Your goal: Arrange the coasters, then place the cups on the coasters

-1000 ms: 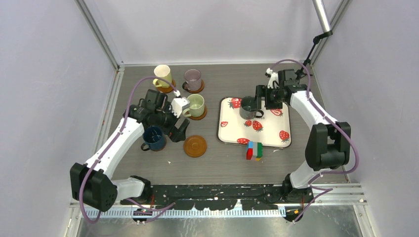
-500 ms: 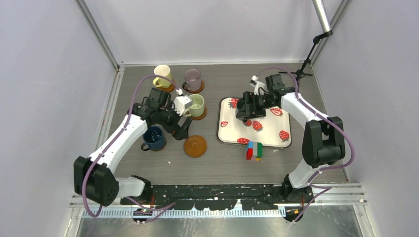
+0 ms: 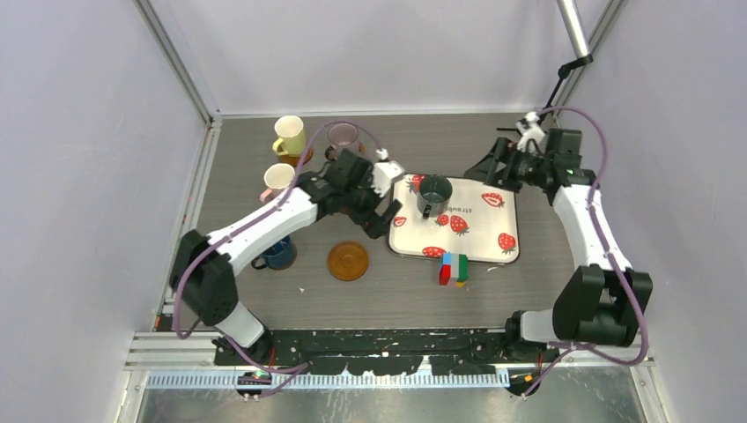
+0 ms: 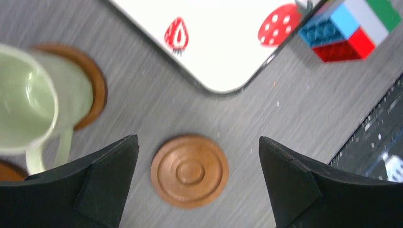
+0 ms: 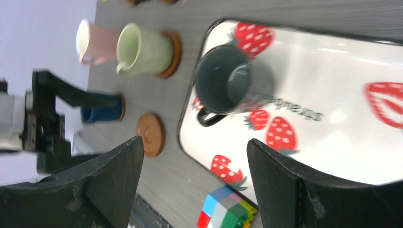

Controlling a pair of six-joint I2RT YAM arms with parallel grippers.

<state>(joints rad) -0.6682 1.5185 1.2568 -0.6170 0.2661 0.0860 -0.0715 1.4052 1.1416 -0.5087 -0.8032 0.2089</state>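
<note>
An empty brown coaster point(image 3: 348, 261) point(image 4: 189, 171) lies on the table left of the tray. My left gripper point(image 3: 386, 218) point(image 4: 197, 142) hangs open by the tray's left edge, holding nothing. The light green cup point(image 4: 28, 114) point(image 5: 142, 50) stands on a coaster point(image 4: 96, 90); in the top view my left arm hides it. The grey cup point(image 3: 433, 191) point(image 5: 228, 83) stands on the strawberry tray point(image 3: 493, 220). My right gripper point(image 3: 487, 169) point(image 5: 194, 141) is open at the tray's far right, apart from that cup. The yellow point(image 3: 289, 137), mauve point(image 3: 343, 134), pink point(image 3: 278, 181) and dark blue point(image 3: 277, 253) cups stand at left.
A multicoloured block toy point(image 3: 454, 269) point(image 4: 351, 28) sits by the tray's near edge. The enclosure walls and metal frame posts close in the table at back and sides. The left arm's purple cable loops over the mauve cup.
My left arm has swung right, from beside the blue cup to the tray's left edge, uncovering the pink cup. My right gripper has drawn back right from the grey cup, which sits slightly further left.
</note>
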